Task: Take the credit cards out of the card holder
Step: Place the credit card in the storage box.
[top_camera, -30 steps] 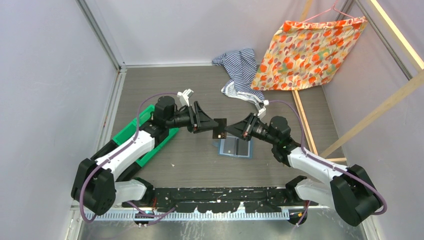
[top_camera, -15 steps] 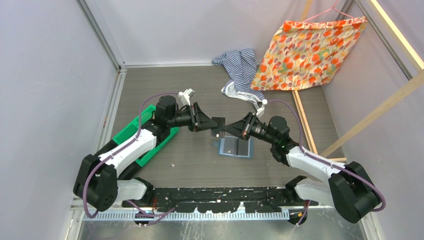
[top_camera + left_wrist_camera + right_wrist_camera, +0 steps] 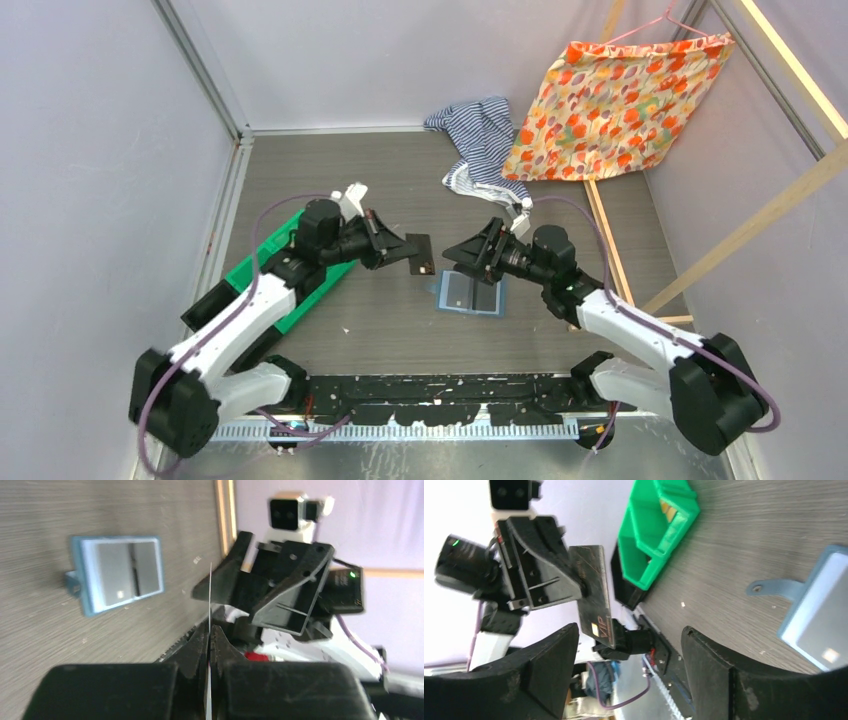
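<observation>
My left gripper is shut on a dark credit card and holds it in the air, left of the card holder. The left wrist view shows that card edge-on as a thin line pinched between the closed fingers. From the right wrist the card shows a gold chip and "VIP". My right gripper stands open just right of the card, with nothing between its fingers. The slate-blue card holder lies open and flat on the table below it.
A green two-compartment bin sits on the table under the left arm. A striped cloth and a floral fabric on a hanger lie at the back right. A wooden frame runs along the right side.
The card passed from my right gripper to my left. The left shut on it and drew it left, and the right opened and stayed in place.
</observation>
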Controlling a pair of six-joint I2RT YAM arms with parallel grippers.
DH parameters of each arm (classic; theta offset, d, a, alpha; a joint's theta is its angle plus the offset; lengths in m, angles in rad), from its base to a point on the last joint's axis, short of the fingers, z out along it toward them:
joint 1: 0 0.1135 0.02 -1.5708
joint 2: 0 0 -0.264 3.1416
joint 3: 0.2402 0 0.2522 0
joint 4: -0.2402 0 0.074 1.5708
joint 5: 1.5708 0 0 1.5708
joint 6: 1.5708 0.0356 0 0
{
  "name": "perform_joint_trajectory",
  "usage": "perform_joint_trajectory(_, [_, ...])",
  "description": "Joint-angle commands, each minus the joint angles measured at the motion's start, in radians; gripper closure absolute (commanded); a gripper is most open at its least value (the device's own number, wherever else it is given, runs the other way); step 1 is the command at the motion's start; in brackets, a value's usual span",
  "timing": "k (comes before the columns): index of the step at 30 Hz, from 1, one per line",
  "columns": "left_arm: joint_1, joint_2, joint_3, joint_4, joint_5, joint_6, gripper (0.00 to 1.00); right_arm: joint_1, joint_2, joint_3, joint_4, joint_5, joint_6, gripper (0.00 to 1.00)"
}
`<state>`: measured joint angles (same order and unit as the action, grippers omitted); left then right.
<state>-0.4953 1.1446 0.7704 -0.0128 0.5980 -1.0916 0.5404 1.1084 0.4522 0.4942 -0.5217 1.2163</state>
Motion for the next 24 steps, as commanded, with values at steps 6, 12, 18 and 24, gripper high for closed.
perform_joint_trajectory(6, [0.001,-0.627,-0.010,-0.687,-0.961,-0.110,1.00,-0.080,-0.119,0.171,-0.465,0.072,-0.273,0.17])
perform_joint_trajectory(12, [0.001,-0.978,-0.042,-1.187,-1.398,-0.551,1.00,-0.105,-0.083,0.181,-0.466,0.025,-0.281,0.17])
perform_joint_trajectory(18, [0.003,-0.842,0.033,-1.479,-1.508,-0.894,1.00,-0.108,-0.072,0.188,-0.468,0.008,-0.284,0.17])
perform_joint_trajectory(24, [0.001,-0.506,0.135,-1.693,-1.563,-1.220,1.00,-0.108,-0.060,0.211,-0.508,-0.016,-0.298,0.17])
